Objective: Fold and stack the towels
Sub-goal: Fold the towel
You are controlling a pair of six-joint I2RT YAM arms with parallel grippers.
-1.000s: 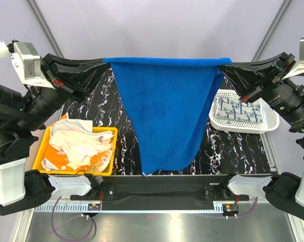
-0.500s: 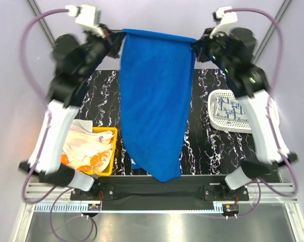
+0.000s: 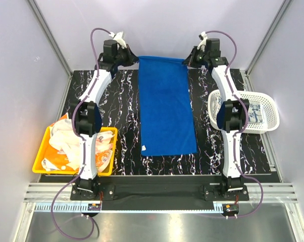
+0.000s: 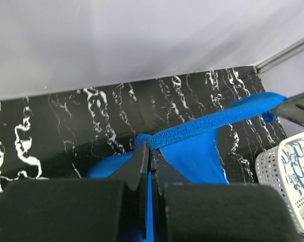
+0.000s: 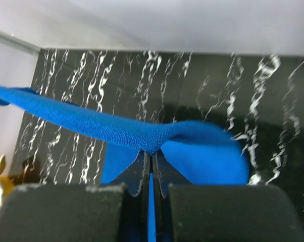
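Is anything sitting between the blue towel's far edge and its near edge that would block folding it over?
Nothing visible. The left pincer and right pincer grip the blue towel's far corners; its surface is bare. The yellow bin to its left and white basket to its right lie apart from it.

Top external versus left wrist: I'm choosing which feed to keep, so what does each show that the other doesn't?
Only top external: the yellow bin of heaped towels, and the blue towel at full length along the table. Only left wrist: the left gripper seen close, shut on the towel's far corner, the hem stretched away from it. Both: the blue towel, the black marbled table, and the white basket holding a patterned towel.
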